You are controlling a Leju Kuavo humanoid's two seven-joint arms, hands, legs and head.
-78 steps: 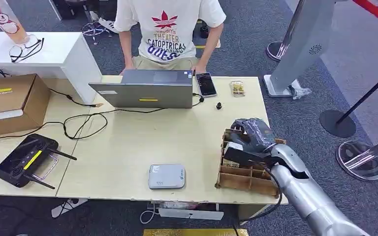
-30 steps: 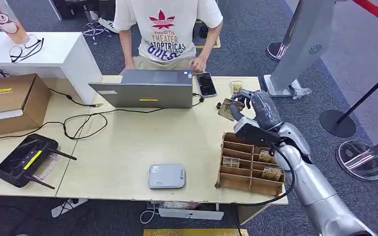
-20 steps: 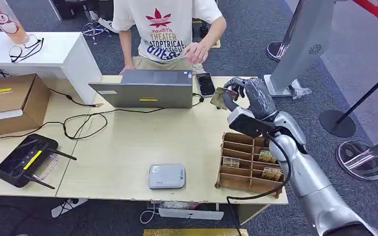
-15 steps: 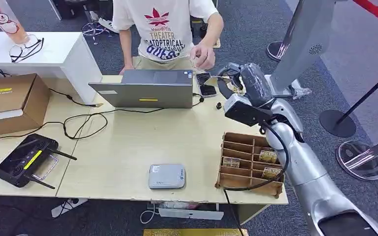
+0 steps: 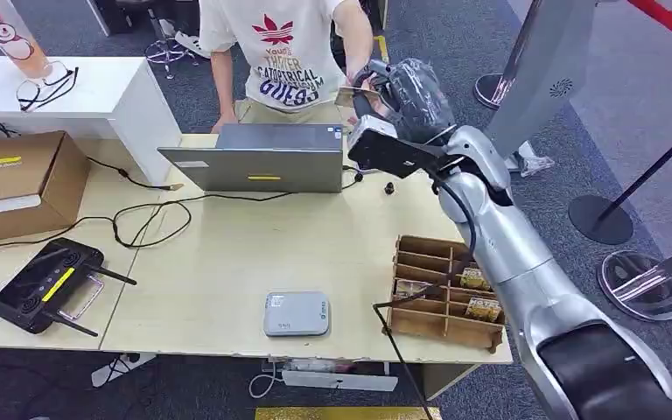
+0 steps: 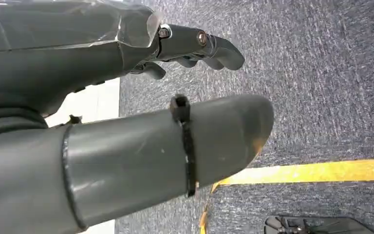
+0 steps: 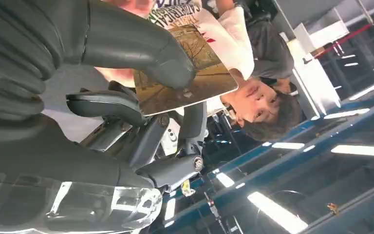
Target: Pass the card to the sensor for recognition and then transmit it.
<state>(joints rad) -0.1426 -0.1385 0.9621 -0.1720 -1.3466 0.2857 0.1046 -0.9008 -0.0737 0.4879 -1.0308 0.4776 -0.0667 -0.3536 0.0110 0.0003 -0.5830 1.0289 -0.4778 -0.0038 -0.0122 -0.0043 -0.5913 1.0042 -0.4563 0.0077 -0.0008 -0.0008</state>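
Holding the card [image 7: 185, 73] pinched between thumb and fingers, the right hand [image 5: 402, 87] is reaching high beyond the desk [image 5: 227, 262], the card's free edge pointing toward the person [image 5: 293, 52]; the sensor [image 5: 296, 314] is lying well behind, near the robot.

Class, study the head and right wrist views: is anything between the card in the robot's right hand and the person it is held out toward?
Nothing visible. The right hand pinches the card above the far edge of the table, beyond the laptop, close to the person.
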